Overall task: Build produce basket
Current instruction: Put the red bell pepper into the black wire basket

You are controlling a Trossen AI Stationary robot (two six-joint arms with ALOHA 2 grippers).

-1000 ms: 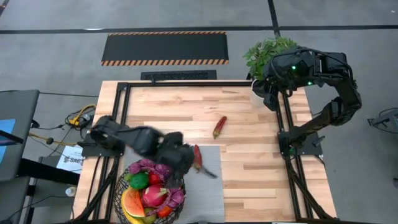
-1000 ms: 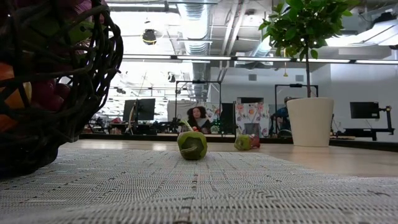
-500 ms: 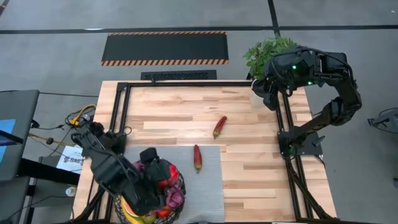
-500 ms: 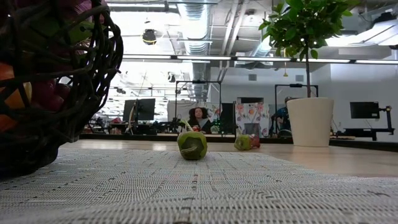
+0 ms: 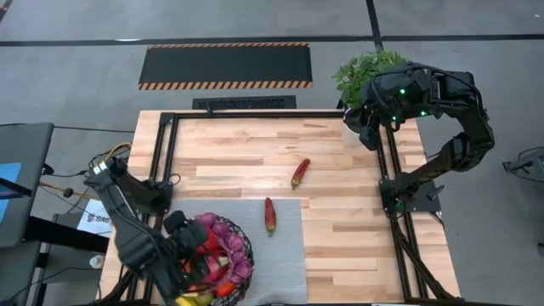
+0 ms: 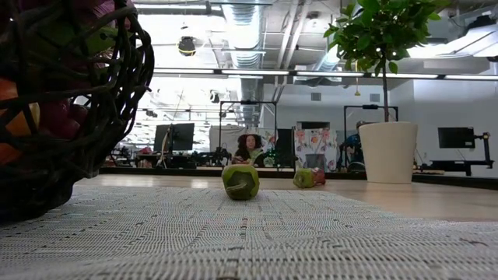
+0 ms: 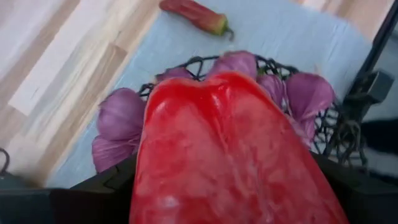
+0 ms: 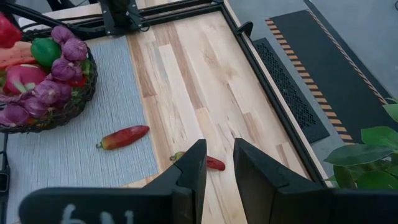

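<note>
The black wire basket (image 5: 223, 259) stands on the grey mat's (image 5: 285, 255) near left corner, filled with produce: purple pieces (image 7: 118, 115), a green fruit (image 8: 45, 51), a pink one (image 8: 22, 78). My left gripper (image 5: 192, 255) hangs over the basket, shut on a big red pepper (image 7: 230, 155). One red chili (image 5: 270, 215) lies on the mat, and another (image 5: 300, 172) on the bare wood beyond it. My right gripper (image 8: 217, 168) waits high over the far right corner, its fingers a little apart with nothing between them. My left gripper pinches the red pepper by its two opposite sides (image 7: 144, 186) between its two fingers (image 7: 93, 196), coming steeply from above. The pepper is lifted over the basket's produce; whether its lower end touches the pieces beneath, I cannot tell.
A leafy plant (image 5: 365, 72) in a white pot (image 6: 387, 152) stands at the far right corner, under my right arm. A black frame (image 5: 170, 127) runs along the table's left, far and right edges. Bare wood (image 5: 246, 153) lies between the mat and the far edge.
My left gripper has swung from beside the chili on the mat toward the table's near left corner, rolling its wrist, and now hangs over the basket. Both chilies have stayed where they lay.
</note>
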